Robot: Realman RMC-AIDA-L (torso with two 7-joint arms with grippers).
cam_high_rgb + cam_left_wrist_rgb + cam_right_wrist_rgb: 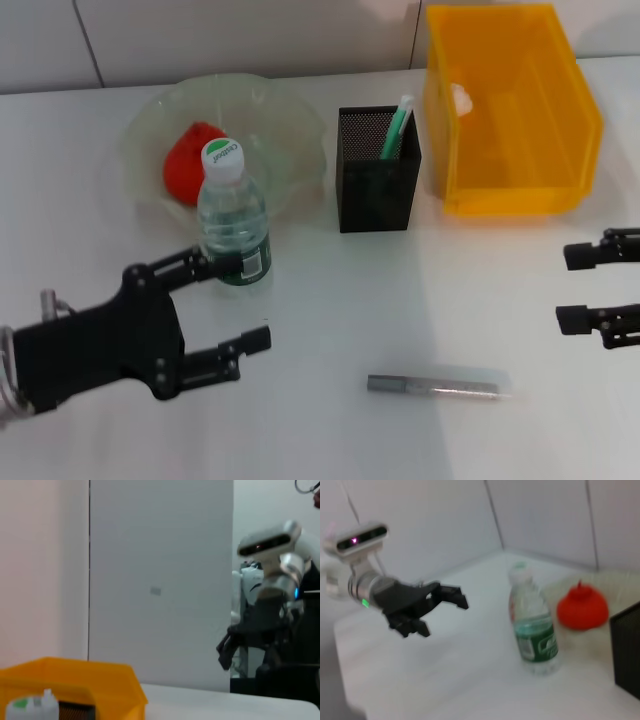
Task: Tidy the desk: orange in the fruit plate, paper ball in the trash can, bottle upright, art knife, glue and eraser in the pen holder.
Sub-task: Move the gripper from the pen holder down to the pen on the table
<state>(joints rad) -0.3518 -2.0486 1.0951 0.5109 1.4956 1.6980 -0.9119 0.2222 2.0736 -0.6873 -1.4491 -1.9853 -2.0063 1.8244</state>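
The water bottle (232, 215) stands upright in front of the clear fruit plate (290, 120), which holds the orange (192, 160). My left gripper (235, 300) is open just in front of the bottle and touches nothing. The grey art knife (435, 385) lies flat on the table at front centre. The black mesh pen holder (378, 175) holds a green and white stick (398, 128). A white paper ball (460, 98) lies in the yellow bin (545, 195). My right gripper (566, 288) is open and empty at the right edge. The right wrist view shows the bottle (532, 625), the orange (582, 607) and the left gripper (442, 615).
The white table (330, 300) runs to a tiled wall at the back. The left wrist view shows the yellow bin (75, 680) and, farther off, the right gripper (250, 640).
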